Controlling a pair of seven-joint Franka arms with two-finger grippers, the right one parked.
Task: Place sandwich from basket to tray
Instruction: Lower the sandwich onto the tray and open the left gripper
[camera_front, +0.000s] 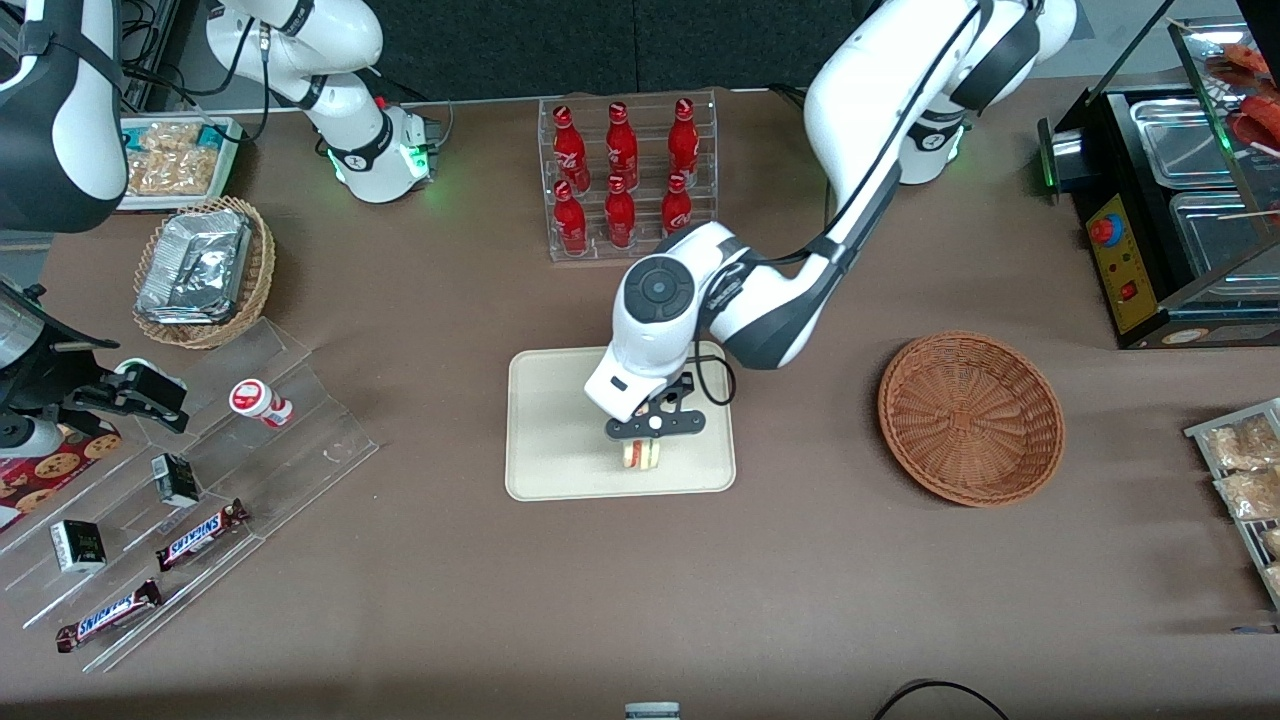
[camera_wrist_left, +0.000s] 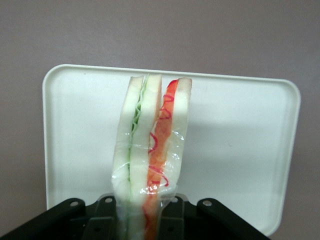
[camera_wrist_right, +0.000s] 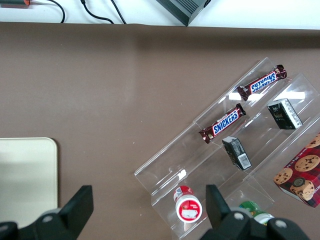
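Transfer nearly complete. The gripper (camera_front: 650, 440) hangs over the tray (camera_front: 545, 440), its fingers clamped on the sandwich (camera_wrist_left: 150, 150), which stands on edge above the tray's bare floor. The basket (camera_front: 970, 418), toward the working arm's end of the table, lies empty. What remains, it seems: lowering and release.

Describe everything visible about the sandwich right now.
The sandwich is a clear-wrapped wedge of pale white bread slices with a light green layer and an orange-red layer streaked with red. It stands on edge, pinched between the fingers of the gripper, above the cream tray, toward the tray's edge nearer the front camera. Whether it touches the tray cannot be told. The basket holds nothing.
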